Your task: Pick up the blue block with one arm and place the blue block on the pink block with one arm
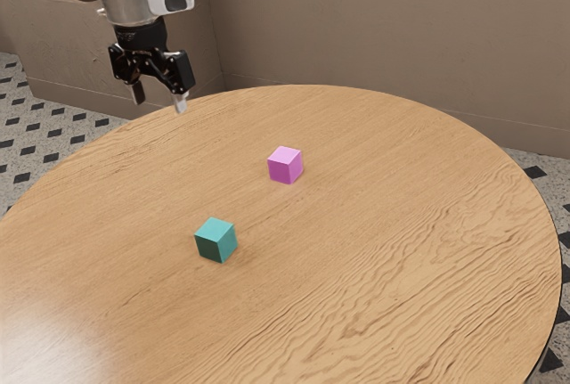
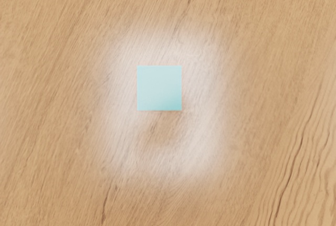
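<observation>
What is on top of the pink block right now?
Nothing: the pink block has a bare top face. The blue block sits apart from it on the table. The pink block's underside and far sides are hidden.

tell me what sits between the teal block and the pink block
Nothing: in the exterior view, only bare wooden tabletop runs between the teal block and the pink block.

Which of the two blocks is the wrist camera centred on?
The blue block, a teal-tinted cube, sits in the middle of the wrist view; the pink block stands apart from it.
</observation>
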Controlling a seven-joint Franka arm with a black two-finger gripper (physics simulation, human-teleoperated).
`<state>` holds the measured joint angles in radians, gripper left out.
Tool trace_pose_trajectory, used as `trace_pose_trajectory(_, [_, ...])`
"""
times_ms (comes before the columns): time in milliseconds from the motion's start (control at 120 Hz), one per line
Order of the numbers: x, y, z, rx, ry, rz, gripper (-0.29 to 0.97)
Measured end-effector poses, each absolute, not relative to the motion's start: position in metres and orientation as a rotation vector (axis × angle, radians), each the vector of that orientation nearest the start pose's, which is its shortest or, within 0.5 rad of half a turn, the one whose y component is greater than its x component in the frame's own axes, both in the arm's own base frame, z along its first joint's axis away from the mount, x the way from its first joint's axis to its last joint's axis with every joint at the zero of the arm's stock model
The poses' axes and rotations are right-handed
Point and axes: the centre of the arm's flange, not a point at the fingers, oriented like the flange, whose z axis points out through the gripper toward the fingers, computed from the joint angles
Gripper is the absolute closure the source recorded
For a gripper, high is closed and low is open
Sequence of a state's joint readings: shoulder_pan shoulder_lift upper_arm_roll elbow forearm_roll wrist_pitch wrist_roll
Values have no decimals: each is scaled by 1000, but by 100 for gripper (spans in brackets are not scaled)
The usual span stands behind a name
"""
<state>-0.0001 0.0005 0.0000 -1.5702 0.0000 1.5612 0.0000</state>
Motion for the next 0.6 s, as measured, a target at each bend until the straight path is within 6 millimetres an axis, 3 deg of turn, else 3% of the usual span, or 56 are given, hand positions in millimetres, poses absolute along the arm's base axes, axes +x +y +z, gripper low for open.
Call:
trace_pose_trajectory(50, [567,0,658,-3154,-7,-56,0])
trace_pose_trajectory(100, [570,5,674,-3163,-30,-59,0])
trace_pose_trajectory(217, [566,28,678,-3175,-105,12,0])
trace_pose_trajectory(342, [560,27,678,-3182,-109,69,0])
trace_pose_trajectory(350, [558,26,683,-3182,-106,57,0])
trace_pose_trajectory(417, [503,17,782,-3177,-28,-240,0])
trace_pose_trajectory(450, [478,11,813,-3170,23,-333,0])
trace_pose_trajectory(517, [456,-7,834,-3162,143,-389,0])
trace_pose_trajectory(600, [448,-18,833,-3176,242,-338,0])
